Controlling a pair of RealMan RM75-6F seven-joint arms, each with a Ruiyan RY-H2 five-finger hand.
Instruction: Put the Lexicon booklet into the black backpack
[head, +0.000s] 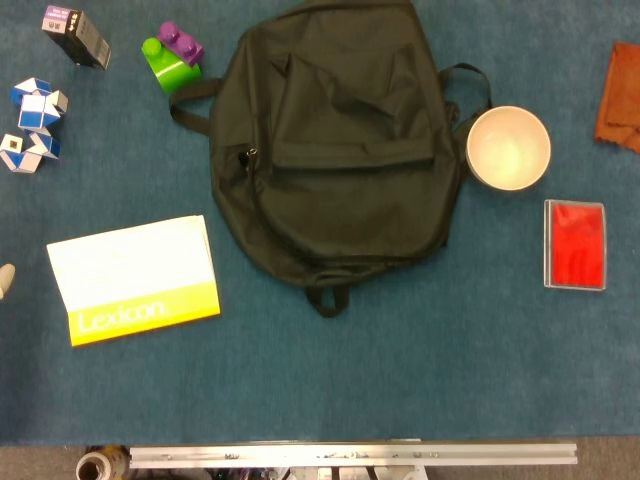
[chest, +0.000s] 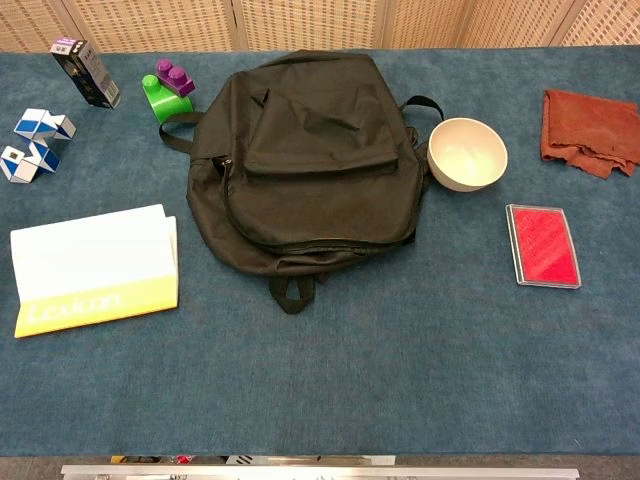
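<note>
The Lexicon booklet (head: 135, 278), white with a yellow band along its near edge, sits propped at a slant on the blue table at the left (chest: 95, 268). The black backpack (head: 335, 150) lies flat in the middle with its zips closed and its carry loop toward me (chest: 300, 165). A gap of bare cloth separates booklet and backpack. A small pale tip (head: 5, 280) pokes in at the left edge of the head view, beside the booklet; it looks like a fingertip of my left hand, and the rest is out of frame. My right hand shows in neither view.
A cream bowl (head: 508, 148) and a red case (head: 575, 245) sit right of the backpack, and a rust cloth (chest: 590, 130) lies far right. Green and purple blocks (head: 172, 57), a dark box (head: 77, 35) and a blue-white twist puzzle (head: 32, 122) are at the back left.
</note>
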